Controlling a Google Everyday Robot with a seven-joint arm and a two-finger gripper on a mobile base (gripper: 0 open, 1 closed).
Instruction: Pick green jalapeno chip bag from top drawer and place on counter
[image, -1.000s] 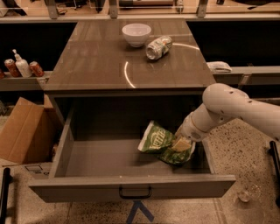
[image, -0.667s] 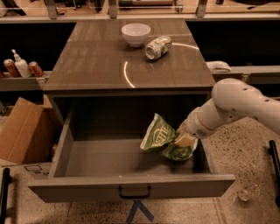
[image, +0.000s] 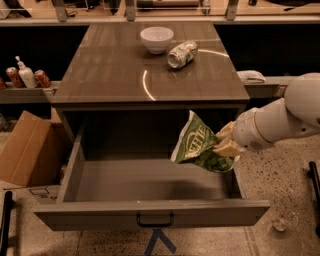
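Gripping the green jalapeno chip bag (image: 196, 145) by its right edge, the pincer (image: 226, 146) is clamped tight on the foil. The bag hangs over the right side of the open top drawer (image: 150, 212), clear of its floor, just below the near edge of the worktop (image: 110, 75).

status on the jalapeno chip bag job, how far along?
Done: the top drawer is open and the green jalapeno chip bag is off its floor. In hand: the gripper holds the bag above the drawer's right side, below the counter edge. Left: raise it over the counter, set it down, release.
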